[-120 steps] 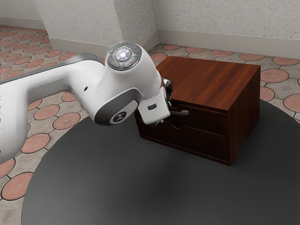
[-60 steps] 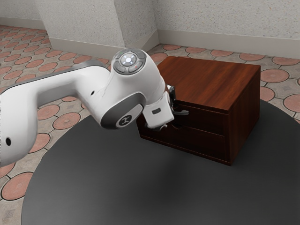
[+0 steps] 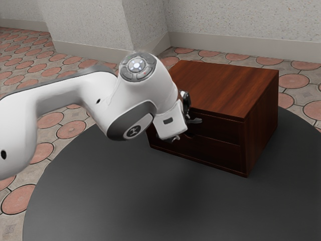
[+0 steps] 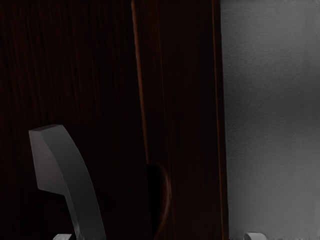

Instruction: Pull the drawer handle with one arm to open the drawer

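A dark wooden cabinet (image 3: 225, 88) with two drawers stands on the round black table (image 3: 150, 201). The upper drawer (image 3: 223, 126) carries a grey handle (image 3: 196, 120) near the middle of its front. Its front sits flush with the cabinet. My gripper (image 3: 188, 119) is right at this handle, largely hidden behind the white hand (image 3: 168, 120). It is open, one black finger above the handle and one below. In the wrist view the grey handle (image 4: 65, 175) curves out of the upper drawer's front (image 4: 75, 75), with two fingertips far apart at the edge.
The lower drawer (image 3: 210, 148) lies under the upper one and has a dark notch (image 4: 160, 200) beside the seam. Black tabletop (image 4: 270, 125) runs past the cabinet's foot. A tiled floor and pale walls (image 3: 90, 20) surround the table.
My hand has shifted slightly toward the cabinet and the arm's wrist has turned a little. The drawer front has not moved.
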{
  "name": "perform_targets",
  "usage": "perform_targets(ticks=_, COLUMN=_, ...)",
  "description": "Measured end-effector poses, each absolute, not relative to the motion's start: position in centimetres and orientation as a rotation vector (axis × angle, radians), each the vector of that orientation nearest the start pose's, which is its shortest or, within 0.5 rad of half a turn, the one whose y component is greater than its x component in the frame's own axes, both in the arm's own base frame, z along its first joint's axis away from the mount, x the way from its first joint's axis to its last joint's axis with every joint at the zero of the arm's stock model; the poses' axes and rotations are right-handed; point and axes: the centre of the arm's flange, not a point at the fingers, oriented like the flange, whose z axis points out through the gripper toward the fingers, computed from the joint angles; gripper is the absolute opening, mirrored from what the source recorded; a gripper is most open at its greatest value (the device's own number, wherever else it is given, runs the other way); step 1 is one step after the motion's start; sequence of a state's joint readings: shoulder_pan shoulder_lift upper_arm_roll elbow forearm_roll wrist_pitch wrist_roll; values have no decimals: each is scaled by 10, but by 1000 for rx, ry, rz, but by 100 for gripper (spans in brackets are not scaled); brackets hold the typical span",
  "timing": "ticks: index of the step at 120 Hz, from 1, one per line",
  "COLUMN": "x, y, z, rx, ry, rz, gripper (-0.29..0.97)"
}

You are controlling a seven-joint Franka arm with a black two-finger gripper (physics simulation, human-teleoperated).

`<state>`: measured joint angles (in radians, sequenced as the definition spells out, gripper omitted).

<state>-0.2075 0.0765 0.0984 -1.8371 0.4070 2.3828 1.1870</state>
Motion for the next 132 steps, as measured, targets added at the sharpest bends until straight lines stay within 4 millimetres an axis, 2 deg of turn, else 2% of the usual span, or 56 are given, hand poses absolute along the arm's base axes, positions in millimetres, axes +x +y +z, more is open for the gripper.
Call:
perform_targets(ticks=18, x=611, y=-65, z=529, rx=-1874, ry=1802, rz=-276, gripper=37)
perform_targets(ticks=27, x=606, y=-66, z=537, rx=-1868, ry=1798, rz=-289, gripper=27)
perform_targets(ticks=35, x=600, y=-70, z=542, rx=-1861, ry=1801, rz=-300, gripper=25)
perform_targets(ticks=56, x=585, y=-70, z=534, rx=-1870, ry=1818, rz=-285, gripper=35)
perform_targets(ticks=76, x=569, y=-73, z=553, rx=-1859, ry=1812, rz=-323, gripper=23)
perform_targets(ticks=84, x=563, y=-80, z=550, rx=-1855, ry=1827, rz=-328, gripper=28)
perform_targets(ticks=94, x=557, y=-78, z=547, rx=-1863, ry=1829, rz=-325, gripper=35)
perform_targets(ticks=100, x=551, y=-78, z=546, rx=-1870, ry=1831, rz=-328, gripper=38)
perform_targets(ticks=110, x=541, y=-78, z=549, rx=-1875, ry=1833, rz=-338, gripper=33)
perform_targets(ticks=118, x=529, y=-78, z=551, rx=-1876, ry=1837, rz=-345, gripper=29)
perform_targets(ticks=126, x=515, y=-78, z=548, rx=-1878, ry=1845, rz=-344, gripper=34)
perform_targets(ticks=132, x=502, y=-76, z=548, rx=-1878, ry=1846, rz=-344, gripper=33)
